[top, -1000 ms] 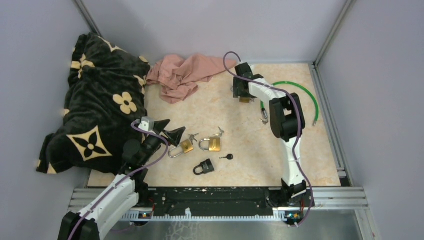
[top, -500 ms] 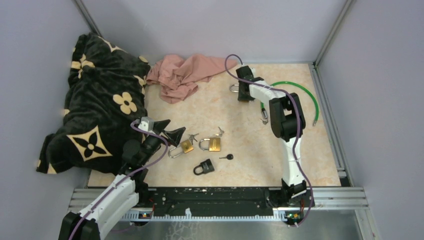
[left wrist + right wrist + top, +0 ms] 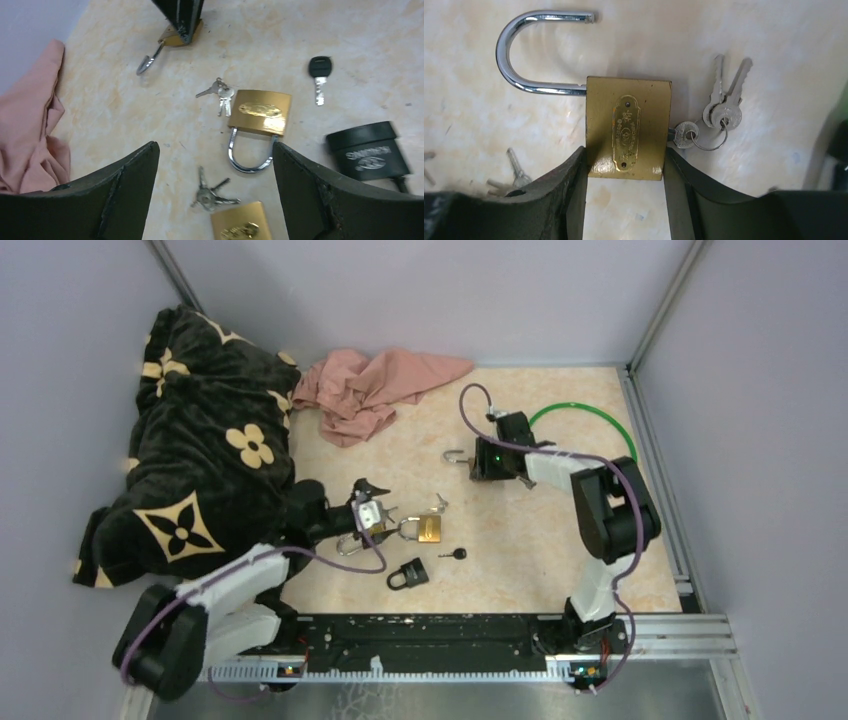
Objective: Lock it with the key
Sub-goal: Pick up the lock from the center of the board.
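- Open brass padlock (image 3: pixel 629 127) is gripped by the right hand (image 3: pixel 625 152). Both fingers (image 3: pixel 569 200) are pressed against the sides of its body, out on the desk (image 3: pixel 630 560) and well apart from the other locks.
- Its steel shackle (image 3: pixel 531 50) is swung open, with one leg free of the body.
- A key (image 3: pixel 685 134) is seen at the keyway end of the body, its blade apparently inside. Two spare keys (image 3: pixel 725 107) are hung on the same ring and lie on the desk.
- An oval plate is fixed to the face of the open brass padlock. Embossed marks are seen on it, but they cannot be read.
- The left hand (image 3: pixel 215 147) is held wide open, with nothing between its fingers, above a second brass padlock (image 3: pixel 260 111) whose shackle is shut.
- A similar oval plate is carried by the second brass padlock, and its marks cannot be read either.
- A small key bunch (image 3: pixel 220 95) is laid just beside that lock.
- A third brass padlock (image 3: pixel 241 227) is cut off by the lower edge of the left wrist view, with another key bunch (image 3: pixel 210 194) just beside it.
- Raised lettering is borne on the body of a black padlock (image 3: pixel 369 154), but it is too blurred to be read.
- A black-headed key (image 3: pixel 318 75) is laid alone near the black padlock.
- A pink cloth (image 3: pixel 370 385) and a dark blanket (image 3: pixel 190 440) printed with cream flower motifs are heaped at the far left, and a green cable (image 3: pixel 600 418) is looped at the far right.
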